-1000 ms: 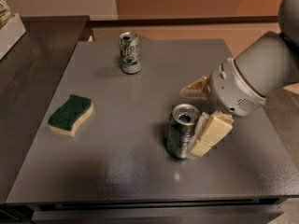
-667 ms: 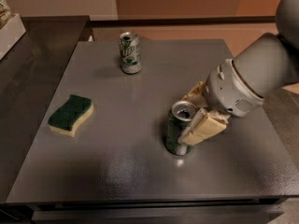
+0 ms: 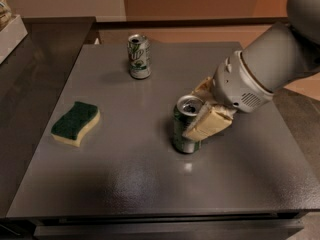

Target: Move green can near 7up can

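The dark green can (image 3: 183,129) stands upright right of the middle of the grey table (image 3: 125,179). My gripper (image 3: 200,108) reaches in from the right and is shut on the can's upper part. One tan finger (image 3: 209,124) lies across the can's front and the other shows behind its top. I cannot tell whether the can's base touches the table. The 7up can (image 3: 139,57), white with green lettering, stands upright near the table's far edge, well apart from the green can.
A green and yellow sponge (image 3: 75,123) lies on the left side of the table. A dark counter (image 3: 40,74) adjoins the table on the left, with a white object (image 3: 11,31) at its far corner. My grey arm (image 3: 272,59) fills the upper right.
The fingers have closed on the green can. The can and gripper have shifted a little to the left and away, towards the 7up can.
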You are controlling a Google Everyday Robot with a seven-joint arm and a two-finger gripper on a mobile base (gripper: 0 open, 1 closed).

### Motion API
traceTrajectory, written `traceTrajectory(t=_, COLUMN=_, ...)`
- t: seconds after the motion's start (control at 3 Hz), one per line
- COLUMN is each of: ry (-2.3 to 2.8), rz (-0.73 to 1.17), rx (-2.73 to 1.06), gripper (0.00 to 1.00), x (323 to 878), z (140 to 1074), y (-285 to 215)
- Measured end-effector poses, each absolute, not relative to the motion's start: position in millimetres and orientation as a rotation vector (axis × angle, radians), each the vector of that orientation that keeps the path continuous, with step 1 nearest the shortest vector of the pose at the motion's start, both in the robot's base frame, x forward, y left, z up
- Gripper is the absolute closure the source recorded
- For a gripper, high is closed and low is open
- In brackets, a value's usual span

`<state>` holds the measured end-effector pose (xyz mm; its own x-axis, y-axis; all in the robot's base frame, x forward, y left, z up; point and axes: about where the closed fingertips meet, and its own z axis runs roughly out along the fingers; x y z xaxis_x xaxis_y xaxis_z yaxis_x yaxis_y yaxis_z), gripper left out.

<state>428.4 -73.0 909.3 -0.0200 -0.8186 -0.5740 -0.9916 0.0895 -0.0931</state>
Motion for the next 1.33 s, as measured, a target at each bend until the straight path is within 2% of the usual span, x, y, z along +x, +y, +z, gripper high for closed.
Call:
traceTrajectory(t=0.33, ry=1.96, rz=0.406, rx=-1.663, gripper=1.0, x=460.6, z=919.7, y=-67.3)
traceTrajectory(t=1.33, ry=2.108, rz=0.276, rx=-1.366, gripper=1.0, x=574.0, z=944.7, y=-58.8)
